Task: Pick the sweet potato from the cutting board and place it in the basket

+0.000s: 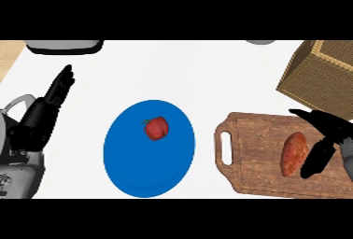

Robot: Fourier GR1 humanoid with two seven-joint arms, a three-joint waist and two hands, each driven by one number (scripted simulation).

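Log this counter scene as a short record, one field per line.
sweet potato: lying on the cutting board, not yet lifted
right hand: open, just right of the sweet potato
left hand: open, resting at the left edge, fingers up
basket: upper right, behind the board
blue plate: centre, holding a red pepper

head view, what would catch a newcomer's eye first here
The big blue plate at the counter's centre stands out, with a red pepper on it. To its right, the orange sweet potato lies on a wooden cutting board, the right robot hand open beside it. A wicker basket sits at upper right.
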